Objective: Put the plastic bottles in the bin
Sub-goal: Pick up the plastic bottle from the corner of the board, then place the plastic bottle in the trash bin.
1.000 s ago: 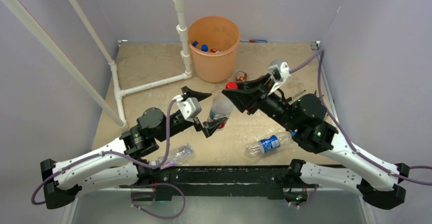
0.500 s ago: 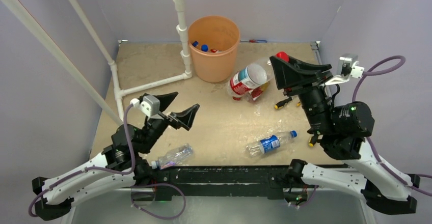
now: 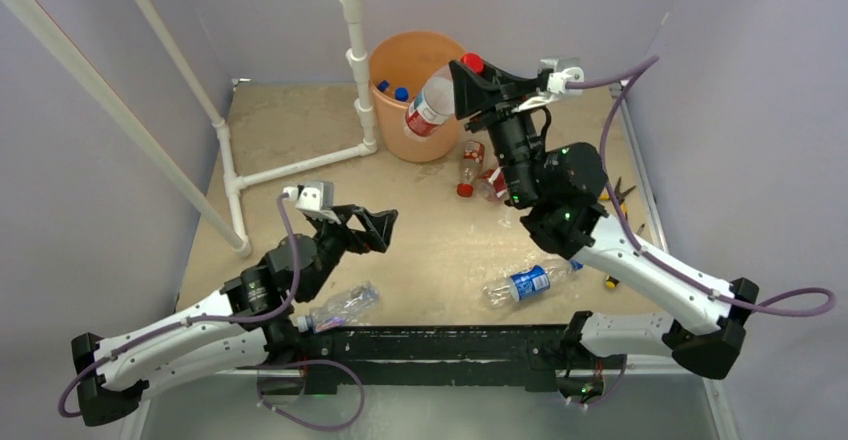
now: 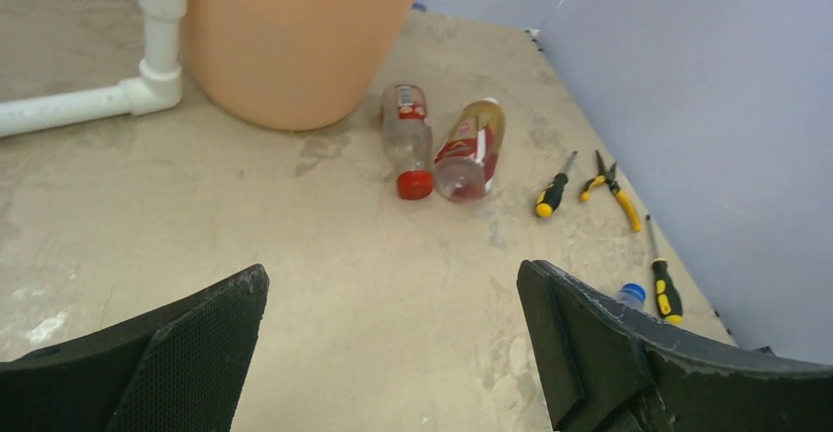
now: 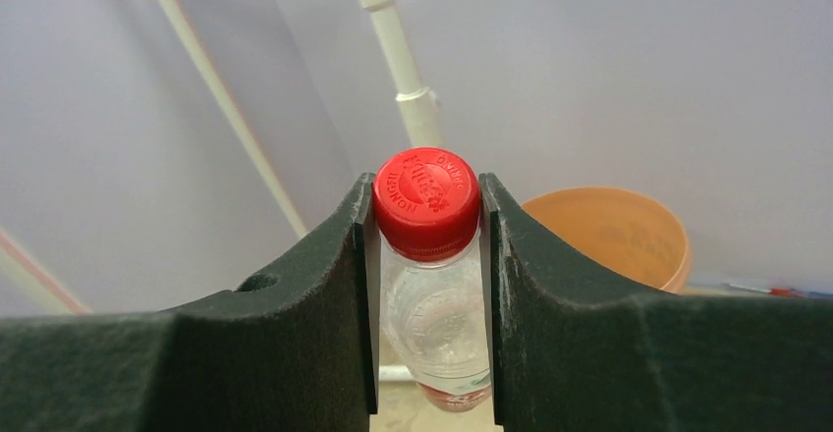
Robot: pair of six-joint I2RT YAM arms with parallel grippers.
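My right gripper [image 3: 463, 82] is shut on the neck of a clear plastic bottle [image 3: 431, 106] with a red cap and a red label. It holds the bottle tilted in the air over the near rim of the orange bin [image 3: 398, 132]. In the right wrist view the red-capped bottle [image 5: 428, 255] sits between the fingers [image 5: 324, 285], with the bin [image 5: 629, 241] behind. Blue-capped bottles [image 3: 391, 90] lie inside the bin. My left gripper [image 3: 362, 226] is open and empty above the table; it also shows in the left wrist view [image 4: 393, 339].
Two red-label bottles [image 3: 468, 166] [image 4: 470, 147] lie right of the bin. A Pepsi bottle [image 3: 528, 282] and a clear bottle [image 3: 341, 306] lie near the front edge. Screwdrivers [image 4: 552, 192] and pliers [image 4: 614, 183] lie at the right. A white pipe frame [image 3: 358, 70] stands left of the bin.
My left gripper drew back, open. My right gripper took the bottle away to the right, then swung it up over the bin's rim.
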